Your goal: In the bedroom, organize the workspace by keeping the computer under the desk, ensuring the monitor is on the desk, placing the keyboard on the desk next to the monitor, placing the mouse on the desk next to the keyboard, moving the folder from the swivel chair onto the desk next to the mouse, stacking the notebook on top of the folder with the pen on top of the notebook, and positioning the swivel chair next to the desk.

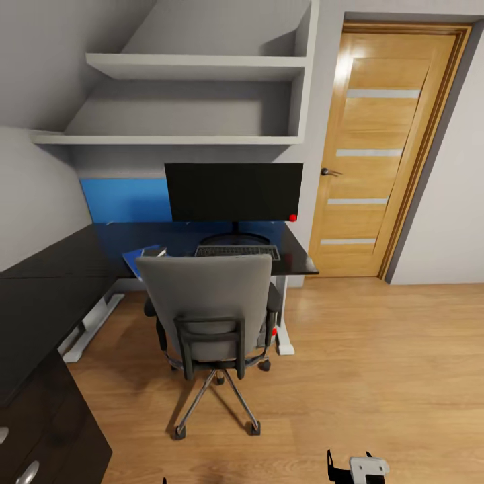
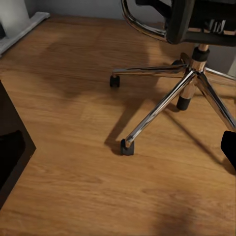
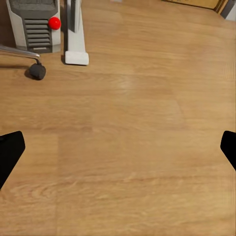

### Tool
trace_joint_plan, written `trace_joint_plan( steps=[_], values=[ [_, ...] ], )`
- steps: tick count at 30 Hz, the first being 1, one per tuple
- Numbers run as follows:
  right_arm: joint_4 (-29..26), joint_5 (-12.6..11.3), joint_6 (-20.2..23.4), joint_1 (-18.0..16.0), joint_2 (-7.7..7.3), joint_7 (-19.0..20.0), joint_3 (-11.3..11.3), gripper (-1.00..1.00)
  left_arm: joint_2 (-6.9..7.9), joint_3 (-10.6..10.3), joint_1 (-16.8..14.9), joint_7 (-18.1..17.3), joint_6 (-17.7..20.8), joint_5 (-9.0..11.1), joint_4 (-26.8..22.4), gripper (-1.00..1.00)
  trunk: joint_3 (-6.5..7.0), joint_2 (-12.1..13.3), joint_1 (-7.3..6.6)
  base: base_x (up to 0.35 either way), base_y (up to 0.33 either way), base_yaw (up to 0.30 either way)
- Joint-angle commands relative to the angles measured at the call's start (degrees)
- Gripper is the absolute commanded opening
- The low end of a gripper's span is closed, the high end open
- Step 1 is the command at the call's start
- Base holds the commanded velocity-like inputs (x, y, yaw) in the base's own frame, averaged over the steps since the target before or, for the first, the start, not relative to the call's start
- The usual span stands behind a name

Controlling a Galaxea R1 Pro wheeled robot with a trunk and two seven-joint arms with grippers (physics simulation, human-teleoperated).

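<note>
Right end effector (image 3: pixel 118 147) hangs over bare wood-plank floor (image 3: pixel 147 123), black fingertips (image 3: pixel 10 152) spread wide apart at both frame edges, nothing between them. Left end effector: two dark fingertips, one at each frame edge, spread wide apart. Table (image 1: pixel 40 282) is L-shaped, glossy black top, white legs (image 3: pixel 74 34). On it: wide flat black monitor (image 1: pixel 233 191) with red dot at one lower corner, on a thin curved stand; slim dark keyboard (image 1: pixel 237 252) just in front of that stand; flat bright blue folder (image 1: pixel 141 259) near the keyboard, partly hidden by the chair back. Swivel chair (image 1: pixel 212 309) pulled up to the table, grey padded back, black armrests, chrome star base (image 2: pixel 172 93) on black casters. Computer (image 3: pixel 34 24), light grey tower with slatted front and red dot, sits on the floor beside the white leg under the table. Wooden door (image 1: pixel 383 154) with pale horizontal strips to the right.
</note>
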Motion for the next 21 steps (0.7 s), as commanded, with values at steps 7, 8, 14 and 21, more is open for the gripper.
trace_joint_plan(
  steps=[7, 8, 14, 21],
  values=[
    [0.1, -0.4, -0.2, -0.1, 0.02, -0.1, 0.5, 1.0, 0.08, 0.4, -0.1, 0.1, -0.2, -0.2, 0.0, 1.0, 1.21, 2.8, -1.55, 0.0, 0.0, 0.0],
    [0.1, -0.4, -0.2, -0.1, 0.02, -0.1, 0.5, 1.0, 0.09, 0.4, 0.0, 0.1, -0.2, -0.2, 0.0, 1.0, 1.39, 3.2, -1.77, 0.0, 0.0, 0.0],
    [0.1, -0.4, -0.2, -0.1, 0.02, -0.1, 0.5, 1.0, 0.23, 0.4, -0.1, 0.0, -0.1, -0.2, 0.0, 1.0, 2.46, 5.6, -3.09, 0.0, 0.0, 0.0],
    [0.1, -0.4, -0.2, 0.0, 0.02, -0.1, 0.5, 1.0, 0.38, 0.3, -0.1, 0.0, 0.2, -0.2, 0.0, 1.0, 3.72, 8.4, -4.63, 0.0, 0.0, 0.0]
  ],
)
